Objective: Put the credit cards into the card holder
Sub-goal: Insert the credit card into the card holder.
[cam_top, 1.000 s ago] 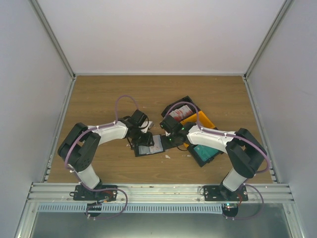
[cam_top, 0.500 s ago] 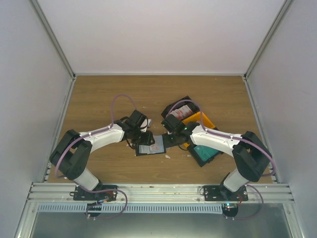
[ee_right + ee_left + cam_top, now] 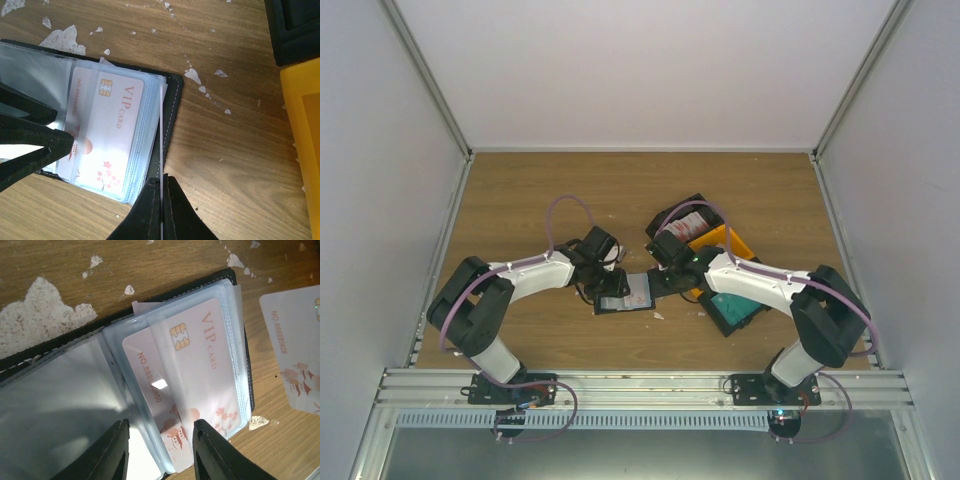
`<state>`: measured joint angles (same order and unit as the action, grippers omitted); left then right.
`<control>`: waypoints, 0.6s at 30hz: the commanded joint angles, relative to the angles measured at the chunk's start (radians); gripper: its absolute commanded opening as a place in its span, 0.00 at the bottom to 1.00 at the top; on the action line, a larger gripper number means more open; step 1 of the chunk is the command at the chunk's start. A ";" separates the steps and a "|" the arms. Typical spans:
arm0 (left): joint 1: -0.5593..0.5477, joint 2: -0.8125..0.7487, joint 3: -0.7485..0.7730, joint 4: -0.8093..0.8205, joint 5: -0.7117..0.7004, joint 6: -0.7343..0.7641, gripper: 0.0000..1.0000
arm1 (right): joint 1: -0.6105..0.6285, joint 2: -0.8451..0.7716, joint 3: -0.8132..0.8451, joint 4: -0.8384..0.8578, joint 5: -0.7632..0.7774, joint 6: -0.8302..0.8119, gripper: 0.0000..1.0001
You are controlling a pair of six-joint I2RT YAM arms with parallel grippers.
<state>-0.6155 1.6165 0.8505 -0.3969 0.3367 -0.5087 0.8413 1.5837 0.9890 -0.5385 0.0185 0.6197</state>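
Both elbows have swung outward and lower since a second ago, while the hands stay at the holder. Left hand (image 3: 160, 440): matte black fingers moderately apart, straddling the near end of a pocket; can't tell if they touch it. Right hand (image 3: 161, 182): fingers pinched tight on a second card (image 3: 295, 350). Its own camera sees that card edge-on as a thin pale line over the holder's right edge. The left wrist view shows its face, white with pink blossoms and a number.

Card holder (image 3: 65, 385) lies open flat on the desk (image 3: 520, 200), mid-desk between the two hands. It has a black stitched cover and glossy clear plastic sleeves, blue-grey in tone, and the left leaf has no card in it. VIP card (image 3: 200, 370) sits inside a right-leaf sleeve: white-pink, gold chip, red lettering, rounded corners, near end poking out of the pocket.

Desk is wood-grain laminate with worn pale patches and small white scraps (image 3: 658, 316).

Right of the holder, a black tray (image 3: 718, 318) holds a teal card (image 3: 730, 303). Behind it is an orange-yellow tray (image 3: 300, 150), smooth plastic. Farthest is another black tray (image 3: 672, 215) with red-and-white cards in it.
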 commanded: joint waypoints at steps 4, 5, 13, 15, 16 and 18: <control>-0.007 -0.012 -0.005 0.057 0.009 -0.014 0.22 | 0.002 -0.044 -0.014 0.030 -0.011 0.016 0.00; -0.007 -0.003 -0.003 0.066 0.019 -0.017 0.21 | 0.002 -0.045 -0.015 0.033 -0.014 0.017 0.00; -0.013 0.029 0.031 0.069 0.027 -0.021 0.30 | 0.003 -0.051 -0.033 0.047 -0.015 0.026 0.00; -0.017 0.043 0.041 0.058 0.014 -0.027 0.34 | 0.003 -0.050 -0.037 0.051 -0.015 0.027 0.01; -0.020 0.048 0.046 0.052 0.006 -0.030 0.34 | 0.002 -0.051 -0.038 0.052 -0.014 0.028 0.01; -0.025 0.054 0.047 0.043 -0.010 -0.036 0.34 | 0.003 -0.052 -0.041 0.052 -0.014 0.029 0.00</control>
<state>-0.6243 1.6501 0.8700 -0.3637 0.3542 -0.5327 0.8413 1.5558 0.9615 -0.5076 -0.0017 0.6304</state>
